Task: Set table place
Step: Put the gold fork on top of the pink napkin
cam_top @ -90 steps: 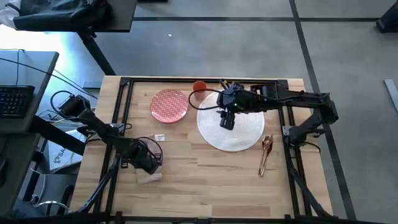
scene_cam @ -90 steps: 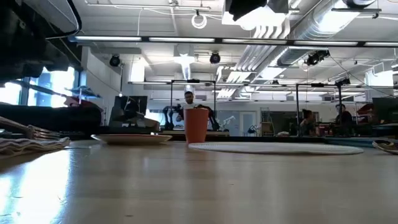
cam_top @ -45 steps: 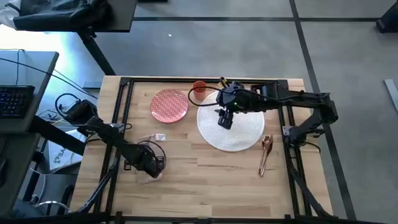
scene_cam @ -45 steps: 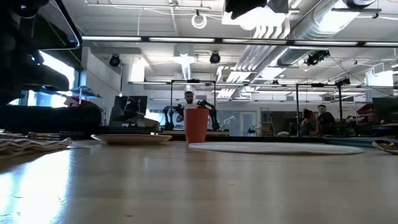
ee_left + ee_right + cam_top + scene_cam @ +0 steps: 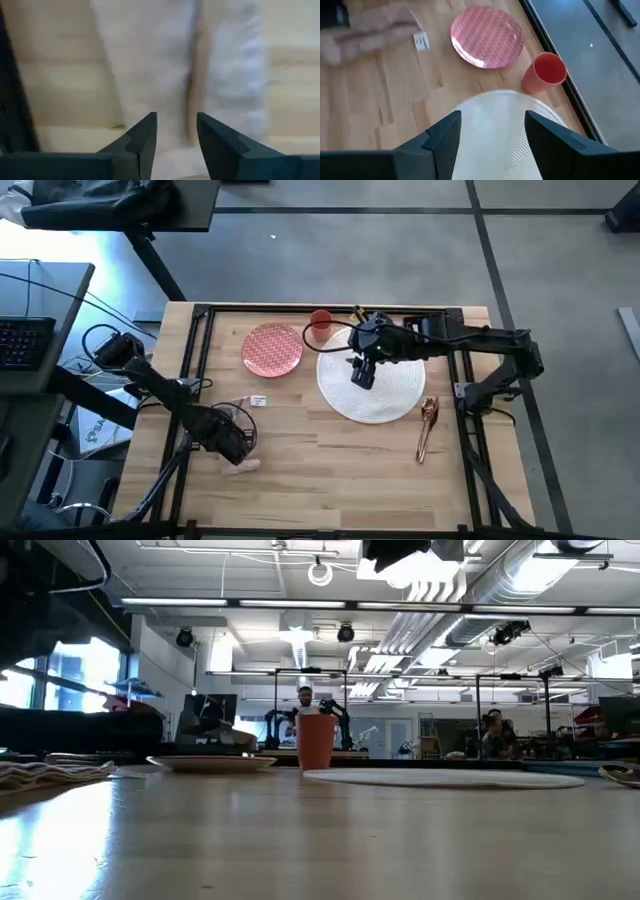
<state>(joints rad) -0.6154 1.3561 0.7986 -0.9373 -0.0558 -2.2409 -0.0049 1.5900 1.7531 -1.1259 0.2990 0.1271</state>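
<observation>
A beige napkin [image 5: 243,465] lies flat near the table's left front; a brownish strip [image 5: 195,85] runs along the napkin [image 5: 150,60]. My left gripper [image 5: 232,442] hangs open above it, fingers [image 5: 145,135] clear of the cloth. My right gripper [image 5: 362,372] hovers open over the white woven placemat [image 5: 380,395], holding nothing. The red-patterned plate [image 5: 272,350] and the orange cup [image 5: 320,323] stand at the far side, left of the placemat. Copper cutlery [image 5: 427,428] lies right of the placemat.
A small white tag [image 5: 257,401] lies on the wood between plate and napkin. The black frame [image 5: 200,340] runs along the table's edges. Bare wood [image 5: 340,470] stretches along the near side. A grey desk with a keyboard [image 5: 20,340] stands beyond the left edge.
My left gripper has shifted a little toward the table's left edge above the napkin, uncovering more of the cloth. What stuck up at the napkin has come down flat, and the other things have stayed where they were.
</observation>
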